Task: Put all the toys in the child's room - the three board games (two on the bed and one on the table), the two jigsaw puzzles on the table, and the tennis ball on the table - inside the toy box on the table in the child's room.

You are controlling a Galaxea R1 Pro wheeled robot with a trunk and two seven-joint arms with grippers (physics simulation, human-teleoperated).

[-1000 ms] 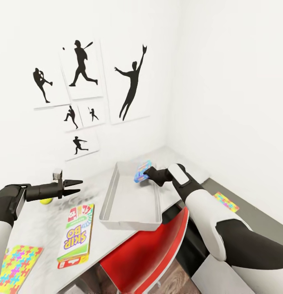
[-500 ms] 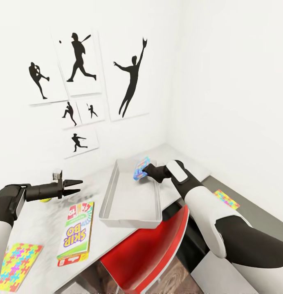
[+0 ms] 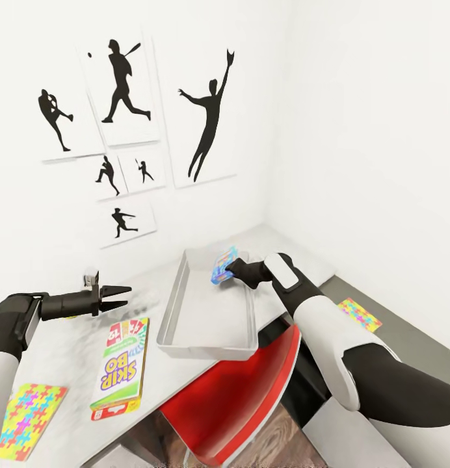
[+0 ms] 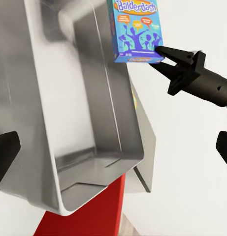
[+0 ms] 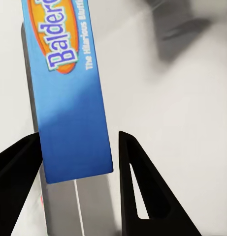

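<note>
White walls meet in a corner behind the counter (image 3: 75, 338), a light grey mottled surface carrying the task items.

1. Toy box (image 3: 186, 325): a pale grey rectangular bin with flared rim and sloping walls, resting on the counter near its front edge. In the left wrist view the toy box (image 4: 101, 147) shows a bare floor.
2. Balderdash box (image 3: 224, 265): a flat blue game box printed with an orange banner. It is held above the far end of the toy box, tilted on edge and clear of the bin floor.
3. Right gripper (image 3: 233, 266): the jaws pinch the Balderdash box at one short end. In the left wrist view the right gripper (image 4: 160, 58) meets the box (image 4: 137, 30) at its lower corner. In the right wrist view the box (image 5: 69, 88) sits between the two fingers (image 5: 138, 191); it lies against one finger, and contact with the other cannot be confirmed.
4. Left gripper (image 3: 124, 294): the jaws are spread and hold nothing, suspended over the counter to the left of the toy box.
5. SKIP-BO box (image 3: 121, 367): white, flat, lying on the counter beside the toy box.
6. Jigsaw puzzle (image 3: 26, 419): a multicoloured square at the counter's near left, just inside the frame edge. A second puzzle (image 3: 359, 314) lies on the dark grey cabinet (image 3: 407, 344) to the right.
7. Red chair (image 3: 238, 390): positioned below the counter edge, in front of the toy box.
8. Silhouette pictures (image 3: 127, 91): mounted on the left wall.
</note>
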